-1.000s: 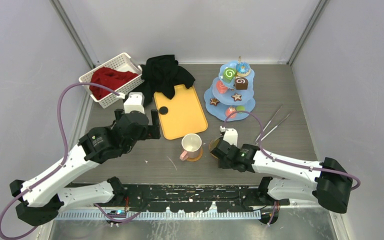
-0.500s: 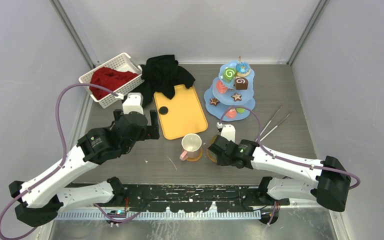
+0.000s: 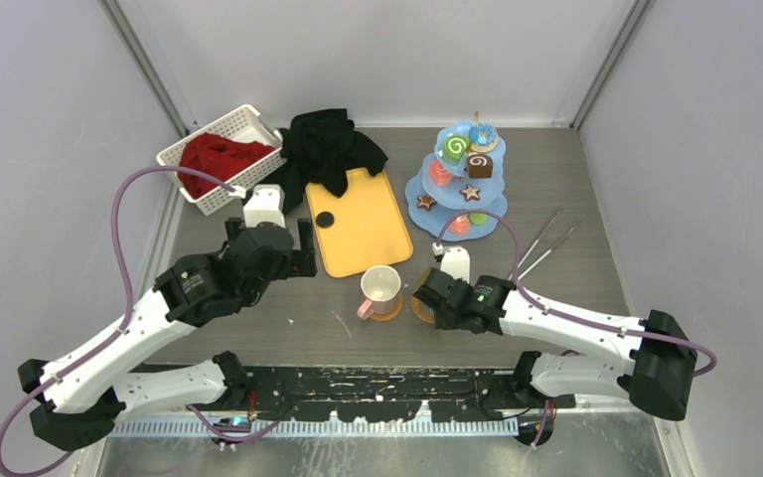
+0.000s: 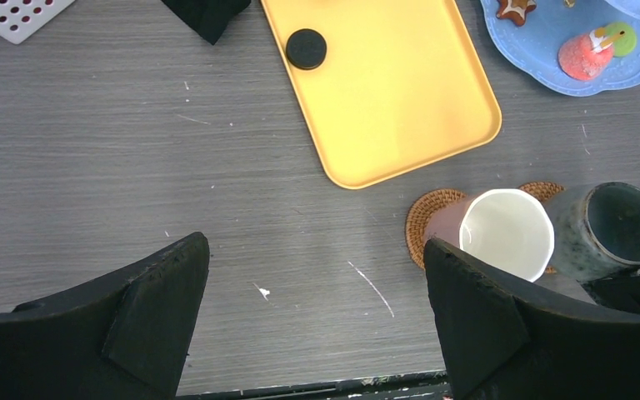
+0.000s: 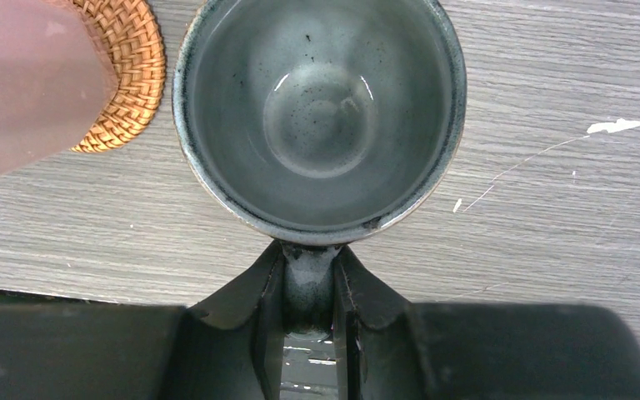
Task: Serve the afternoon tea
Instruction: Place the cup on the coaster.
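The pale-blue three-tier stand [image 3: 419,187] stands at the back right with a green swirl roll [image 3: 456,147], a blue donut [image 3: 483,134], a brown roll [image 3: 479,165] and star cookies [image 3: 470,192] on it. The pink-handled cream mug [image 3: 380,287] stands upright on a wicker coaster [image 4: 427,218] near the front middle. My right gripper [image 5: 308,267] is shut on the handle of the grey ceramic mug [image 5: 321,117], which is upright just right of the cream mug [image 4: 508,232]. My left gripper [image 4: 317,283] is open and empty over bare table, left of both mugs.
A flat orange-yellow tray [image 3: 363,234] with a black disc [image 3: 325,219] lies behind the mugs. A black cloth [image 3: 328,149] and a white basket [image 3: 248,121] holding red cloth sit at the back left. Thin metal rods [image 3: 541,243] lie to the right.
My right gripper has raised the grey mug a little. The left arm has barely moved.
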